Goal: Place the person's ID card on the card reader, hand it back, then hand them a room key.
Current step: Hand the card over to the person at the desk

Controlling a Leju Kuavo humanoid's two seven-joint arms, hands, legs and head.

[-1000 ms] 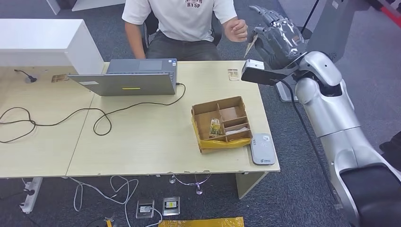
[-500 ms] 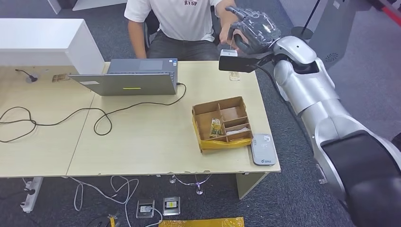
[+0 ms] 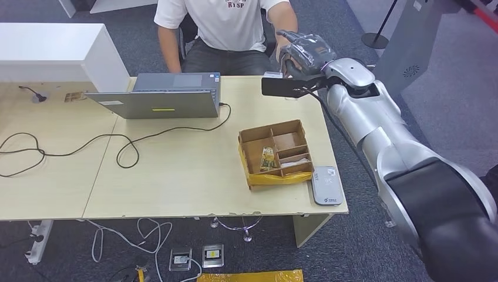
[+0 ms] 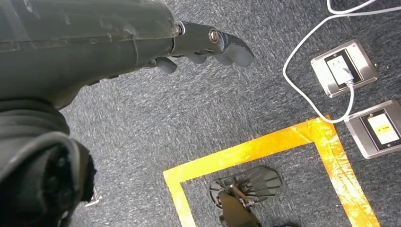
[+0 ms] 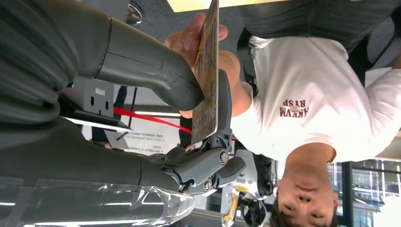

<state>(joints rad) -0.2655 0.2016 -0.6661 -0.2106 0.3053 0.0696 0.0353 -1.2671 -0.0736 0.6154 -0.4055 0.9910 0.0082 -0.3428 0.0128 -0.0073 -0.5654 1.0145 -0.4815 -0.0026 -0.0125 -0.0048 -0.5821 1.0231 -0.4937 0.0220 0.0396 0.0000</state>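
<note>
Step in hand, as judged: a card is being passed between the right hand (image 3: 305,51) and the person's hand (image 5: 198,42). Whether it is the ID being taken, the ID going back, or the room key cannot be told from the frames.

How it should be done well:
- Pinch is being kept on the card (image 5: 208,80) until the person's fingers are clearly carrying or releasing it.
- Card is being held edge-on and upright toward the person; that orientation should be held steady, no twist.
- Arm should be kept still above the far right corner of the desk (image 3: 176,176) during the exchange.
- If it is the ID coming in, the card reader (image 3: 326,185) is sitting at the near right corner of the desk, just beside the cardboard tray (image 3: 275,154).

Hand state:
- Right: thumb and a dark finger are being closed on the card's flat faces, seen in the right wrist view. The person's fingers are touching the card's other end.
- Left hand (image 4: 142,38): hanging over the carpet, nothing is being held, fingers loosely extended.

Card: thin, flat, rigid-looking, tan-brown printed face, pale edge. Print is too blurred to be read. Likely slippery at the faces, so an edge slip is being treated as the main risk.
</note>
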